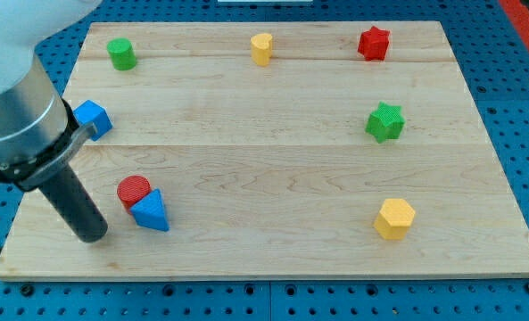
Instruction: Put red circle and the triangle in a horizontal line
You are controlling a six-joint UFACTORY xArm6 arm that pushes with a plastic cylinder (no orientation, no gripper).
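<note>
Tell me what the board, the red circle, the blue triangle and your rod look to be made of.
Board: pale wood, matte, with visible grain and plank seams. Red circle: probably plastic, its top finely ridged, perhaps printed. Blue triangle, touching it: likewise uniform solid colour, smooth dull faces, likely plastic. The rod ending in my tip, at the view's left of both blocks: dark, matte, possibly rubber or plastic; the look leaves it open.

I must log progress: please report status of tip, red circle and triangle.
My tip down at the view's left of the pair, apart. Red circle touching blue triangle, circle slightly higher-left. Nothing in between.
</note>
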